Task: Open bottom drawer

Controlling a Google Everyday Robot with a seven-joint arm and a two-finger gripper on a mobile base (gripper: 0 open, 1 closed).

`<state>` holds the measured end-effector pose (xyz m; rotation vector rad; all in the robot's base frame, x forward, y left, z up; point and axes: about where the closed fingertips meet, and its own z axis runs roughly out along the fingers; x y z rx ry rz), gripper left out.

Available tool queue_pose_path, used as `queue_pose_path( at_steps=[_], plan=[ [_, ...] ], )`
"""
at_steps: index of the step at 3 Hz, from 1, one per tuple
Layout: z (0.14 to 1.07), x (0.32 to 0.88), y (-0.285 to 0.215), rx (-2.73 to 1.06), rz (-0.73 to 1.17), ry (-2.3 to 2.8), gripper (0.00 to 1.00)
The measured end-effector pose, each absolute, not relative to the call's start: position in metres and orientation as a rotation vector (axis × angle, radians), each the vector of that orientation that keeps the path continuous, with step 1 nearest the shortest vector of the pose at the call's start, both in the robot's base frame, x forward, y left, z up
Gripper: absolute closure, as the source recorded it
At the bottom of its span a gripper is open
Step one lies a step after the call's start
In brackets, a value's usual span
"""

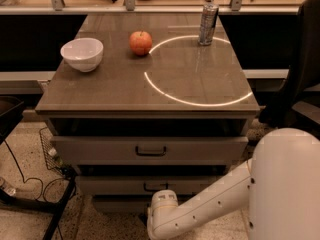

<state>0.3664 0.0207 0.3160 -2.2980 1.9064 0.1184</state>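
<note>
The cabinet has three drawer fronts. The bottom drawer (116, 204) is the shallow grey-beige strip at the base. Its centre and handle are hidden behind my arm. My gripper (156, 210) is at the end of the white wrist (165, 204), low down and right in front of the bottom drawer's middle. The forearm (210, 204) comes in from the lower right. The middle drawer (110, 185) and the top drawer (100, 150) are above it, each with a dark loop handle.
On the cabinet top (115, 91) stand a white bowl (82, 53), a red apple (141, 42) and a can (208, 24). Cables (30, 184) and a dark frame (60, 209) lie on the floor at the left. A dark chair (300, 74) is at the right.
</note>
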Motion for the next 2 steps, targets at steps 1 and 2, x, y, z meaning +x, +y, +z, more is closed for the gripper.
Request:
queue_pose_path(
  at_steps=[1, 2],
  plan=[
    [0.274, 0.362, 0.011, -2.294, 0.128, 2.018, 0.0],
    [0.244, 0.365, 0.007, -2.248, 0.134, 2.095, 0.0]
  ],
)
